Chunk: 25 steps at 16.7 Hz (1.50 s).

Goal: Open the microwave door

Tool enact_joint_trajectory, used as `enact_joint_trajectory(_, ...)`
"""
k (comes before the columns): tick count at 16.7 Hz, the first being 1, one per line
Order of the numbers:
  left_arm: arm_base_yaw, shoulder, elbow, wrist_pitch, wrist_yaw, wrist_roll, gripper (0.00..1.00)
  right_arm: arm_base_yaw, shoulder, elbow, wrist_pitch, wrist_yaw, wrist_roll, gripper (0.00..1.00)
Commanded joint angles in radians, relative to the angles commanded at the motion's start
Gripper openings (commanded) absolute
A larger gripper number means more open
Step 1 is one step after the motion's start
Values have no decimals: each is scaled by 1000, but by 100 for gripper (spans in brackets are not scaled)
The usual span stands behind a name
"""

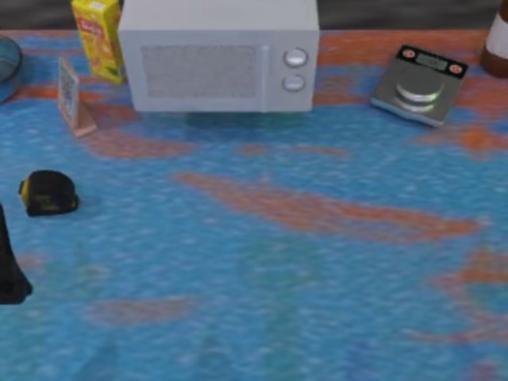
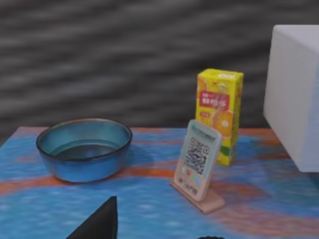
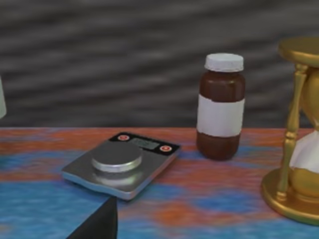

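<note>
Behind: one microwave [image 1: 218, 54], two knobs [image 1: 294, 69].

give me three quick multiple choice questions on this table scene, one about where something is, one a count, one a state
1. Where does the flat silver kitchen scale sit relative to the large white boxy microwave?
A. at its right in the top view
B. at its left
C. on top of it

2. How many round silver knobs are on the microwave's control panel?
A. one
B. two
C. four

3. What state is the white microwave door with the grey mesh window in?
A. swung wide open
B. removed and lying on the table
C. shut flush against the front

Answers:
1. A, the top view shows the scale at the table's right, apart from the microwave.
2. B, two knobs sit one above the other.
3. C, the door lies flat in the front face with no gap.
</note>
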Motion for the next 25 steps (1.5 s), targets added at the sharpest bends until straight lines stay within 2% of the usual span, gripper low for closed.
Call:
enact_joint_trajectory(5,-14,45,52,-23,-4,-11,100,0,0,0,0,0,0,100)
enact_joint_trajectory(10,-82,279,322,-153,-31,-67,100,0,0,0,0,0,0,100)
enact_joint_trajectory(15,-189,657,767,-375,-78,-160,100,0,0,0,0,0,0,100)
enact_joint_trajectory(25,-453,1582,1865,-933,-204,-403,100,0,0,0,0,0,0,100)
